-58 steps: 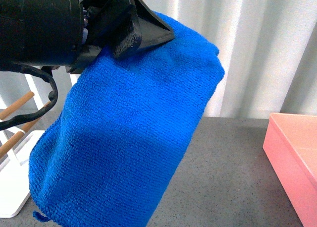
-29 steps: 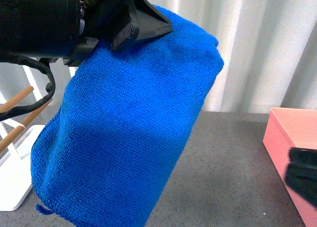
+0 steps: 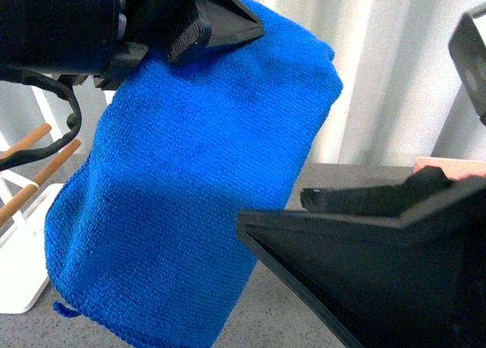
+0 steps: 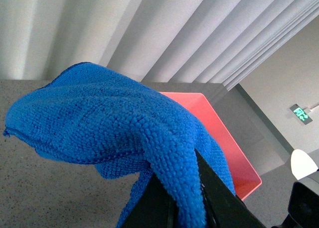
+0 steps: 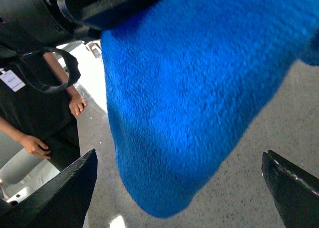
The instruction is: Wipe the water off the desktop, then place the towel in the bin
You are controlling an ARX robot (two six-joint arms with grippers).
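The blue towel [image 3: 190, 188] hangs in folds above the speckled dark grey desktop [image 3: 345, 176]. My left gripper [image 3: 228, 29] is shut on its top edge, high at the left. In the left wrist view the towel [image 4: 99, 113] is pinched between the black fingers [image 4: 222, 203], with the salmon-pink bin [image 4: 224, 138] beyond it. My right gripper [image 3: 271, 208] fills the lower right foreground, open, and hides most of the bin [image 3: 456, 164]. From the right wrist the towel's [image 5: 189, 98] lower end hangs between that gripper's [image 5: 182, 188] wide-apart fingers [image 5: 294, 188], touching neither. No water shows.
A white rack base [image 3: 19, 279] with wooden rods [image 3: 38, 182] stands at the left edge of the desktop. White curtains [image 3: 395, 74] hang behind. A person in black [image 5: 30, 103] stands beyond the table in the right wrist view.
My right gripper has moved from the lower right into the front view and now covers most of the bin. The left gripper and towel have barely moved.
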